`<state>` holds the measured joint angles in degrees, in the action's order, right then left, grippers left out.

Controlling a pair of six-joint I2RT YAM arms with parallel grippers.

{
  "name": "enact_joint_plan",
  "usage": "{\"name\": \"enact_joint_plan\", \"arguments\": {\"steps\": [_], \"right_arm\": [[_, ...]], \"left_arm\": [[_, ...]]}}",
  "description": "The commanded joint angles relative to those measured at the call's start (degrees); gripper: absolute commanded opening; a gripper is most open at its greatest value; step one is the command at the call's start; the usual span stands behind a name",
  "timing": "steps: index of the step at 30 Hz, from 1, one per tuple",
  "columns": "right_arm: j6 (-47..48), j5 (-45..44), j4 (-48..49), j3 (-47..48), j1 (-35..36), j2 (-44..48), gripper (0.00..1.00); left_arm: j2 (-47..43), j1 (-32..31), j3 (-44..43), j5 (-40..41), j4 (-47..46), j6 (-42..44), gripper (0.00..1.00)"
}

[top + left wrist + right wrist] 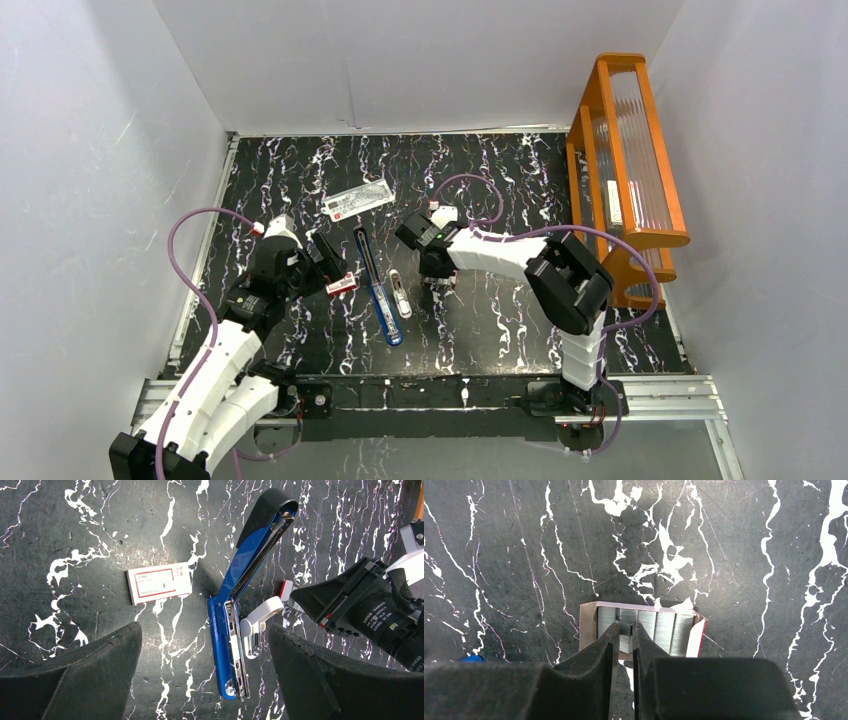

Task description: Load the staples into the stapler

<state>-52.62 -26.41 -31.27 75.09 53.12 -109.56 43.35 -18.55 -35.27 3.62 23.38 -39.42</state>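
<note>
My right hand (625,629) is pinched nearly shut on the staples (625,640), with the stapler (378,290) near its left, pointing away from me.

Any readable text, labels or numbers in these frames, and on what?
"DAMIAO": on the black motor housing of the right arm; smaller lines beneath unreadable.
Print on the red-and-white box sleeve: too blurred to read.
Label on the clear packet: too small to read.
</note>
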Motion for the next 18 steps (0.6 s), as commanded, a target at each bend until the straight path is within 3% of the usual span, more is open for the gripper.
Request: {"name": "enact_joint_plan", "arguments": {"steps": [1,13,18], "right_arm": [[-0.52,-0.01,1.67,-1.15,-0.28,3.30,0.22],[0.90,0.78,4.05,-2.59,-0.24,6.45,0.23],[1.30,0.70,1.08,-0.28,-0.21,3.18,0.36]], "left_arm": [[-0.64,-0.09,0.28,0.87,0.05,0.65,0.94],[-0.59,-0.09,0.20,0.87,0.05,0.72,0.94],[-0.45,-0.09,0.26,0.87,0.02,0.57,0.94]]}}
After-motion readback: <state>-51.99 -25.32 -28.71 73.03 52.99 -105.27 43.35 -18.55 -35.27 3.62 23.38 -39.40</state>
